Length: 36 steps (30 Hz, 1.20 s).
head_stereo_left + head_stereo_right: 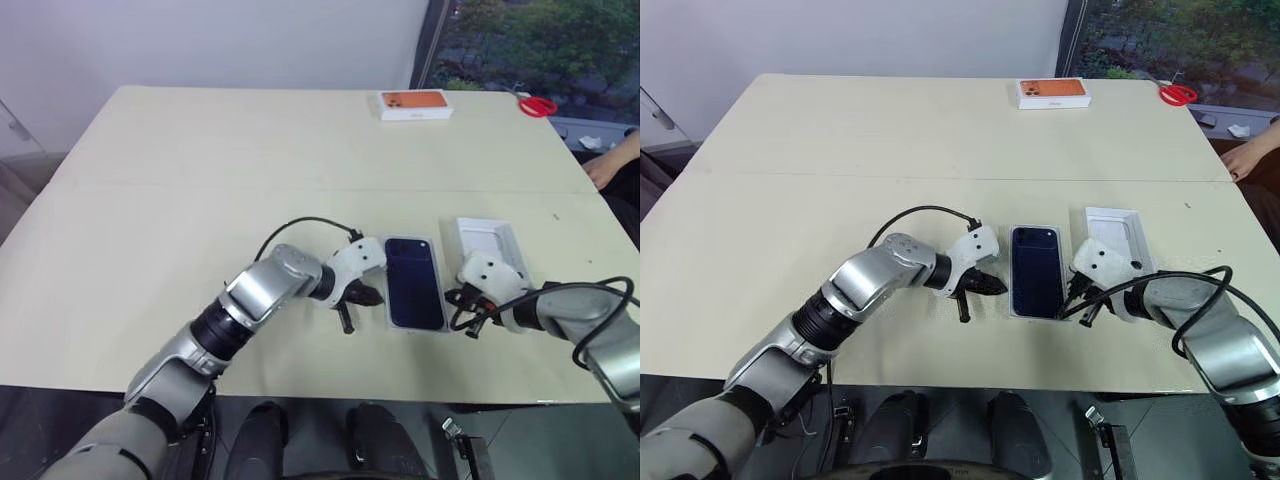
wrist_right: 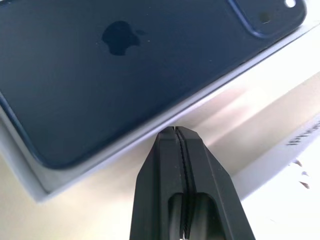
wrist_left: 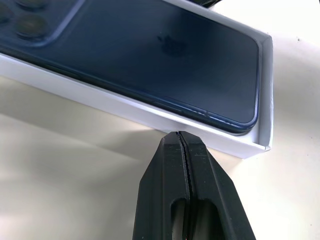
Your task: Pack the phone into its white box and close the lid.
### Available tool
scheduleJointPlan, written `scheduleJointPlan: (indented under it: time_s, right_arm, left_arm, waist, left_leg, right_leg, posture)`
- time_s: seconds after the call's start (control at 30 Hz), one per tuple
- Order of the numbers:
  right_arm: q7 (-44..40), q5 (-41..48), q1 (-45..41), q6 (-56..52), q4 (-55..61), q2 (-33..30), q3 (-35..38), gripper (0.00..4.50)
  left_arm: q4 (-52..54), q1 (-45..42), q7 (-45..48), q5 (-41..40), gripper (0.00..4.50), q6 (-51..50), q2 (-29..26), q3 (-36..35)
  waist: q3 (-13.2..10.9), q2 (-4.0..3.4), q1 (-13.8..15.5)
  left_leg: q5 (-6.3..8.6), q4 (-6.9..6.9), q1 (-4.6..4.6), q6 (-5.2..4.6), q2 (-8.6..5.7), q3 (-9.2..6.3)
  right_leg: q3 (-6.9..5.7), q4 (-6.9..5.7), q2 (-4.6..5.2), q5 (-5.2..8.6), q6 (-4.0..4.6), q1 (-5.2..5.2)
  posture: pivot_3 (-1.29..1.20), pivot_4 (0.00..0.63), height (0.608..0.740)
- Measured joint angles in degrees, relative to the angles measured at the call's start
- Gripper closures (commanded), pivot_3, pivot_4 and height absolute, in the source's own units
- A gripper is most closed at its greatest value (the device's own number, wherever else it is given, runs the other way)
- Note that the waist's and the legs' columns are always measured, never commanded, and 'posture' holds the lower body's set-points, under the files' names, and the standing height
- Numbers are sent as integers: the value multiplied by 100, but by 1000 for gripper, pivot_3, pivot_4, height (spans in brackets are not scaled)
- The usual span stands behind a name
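Left arm is reaching in low from the left, left gripper [image 1: 346,318] angled down toward the box's long left side, jaws pressed fully together, gripping nothing. The phone [image 1: 413,283] is lying back-up inside the white box [image 3: 150,114] at the near middle of the surface [image 1: 200,180]. Right gripper [image 1: 474,325] is sitting just right of the box, jaws likewise together and empty. The lid [image 1: 488,239] is resting just behind it. Orange-topped box [image 1: 414,104] and red scissors [image 1: 537,105] are sitting at the far edge; wide bare surface to the left.

Glossy dark phone [image 3: 150,60] in matt white cardboard box [image 3: 150,112], on smooth matt beige table [image 1: 200,200].
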State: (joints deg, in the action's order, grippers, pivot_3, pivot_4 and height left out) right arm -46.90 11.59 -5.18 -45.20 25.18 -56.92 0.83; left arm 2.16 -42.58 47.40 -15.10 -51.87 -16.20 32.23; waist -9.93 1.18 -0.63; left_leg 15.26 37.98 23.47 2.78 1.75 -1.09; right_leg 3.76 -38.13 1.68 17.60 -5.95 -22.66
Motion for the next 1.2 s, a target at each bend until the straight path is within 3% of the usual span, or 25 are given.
scheduleJointPlan:
  time_s: [0.03,0.13,0.37,0.6,0.8,1.2]
  right_arm:
    - [-30,6,5,1,2,-59,82,4500]
    - [-186,197,5,-83,55,-165,515,3677]
    - [-131,757,-565,-1062,206,-238,993,146]
    - [921,858,-1771,-3148,-235,467,717,58]
    - [1368,988,-2416,-4502,-392,934,655,58]
    - [2232,1231,-2704,-4691,-1032,1134,473,58]
  left_arm:
    - [56,0,14,-5,4480,6,-55,-28]
    - [275,29,110,-53,4500,109,-354,-297]
    - [902,841,671,-248,4500,1168,-1168,-1162]
    - [1218,1522,1208,-569,4500,2313,-1609,-1985]
    - [1497,1879,1415,-807,4500,2493,-1814,-2188]
    - [1574,2036,1583,-909,4500,2635,-1952,-2227]
  waist:
    - [0,0,0]
    - [0,-2,-12]
    - [3,-10,-8]
    - [3,-13,9]
    - [1,-17,-12]
    - [1,-20,-24]
  left_leg:
    - [0,0,0,0,0,0]
    - [0,-1,-2,0,3,-1]
    - [0,-2,-6,0,8,-9]
    - [0,-2,-1,0,7,-8]
    - [1,-1,0,-2,7,-6]
    - [3,-5,1,-5,8,7]
  right_leg:
    - [0,0,0,0,0,0]
    - [0,-3,-1,0,0,-1]
    - [0,-5,2,-1,1,1]
    - [-1,-3,5,0,3,-3]
    - [0,-5,2,-1,3,-4]
    - [1,-4,0,-1,2,-9]
  posture:
    - [0,150,726]
    - [0,150,726]
    - [0,150,726]
    - [0,150,726]
    - [0,150,726]
    - [0,150,726]
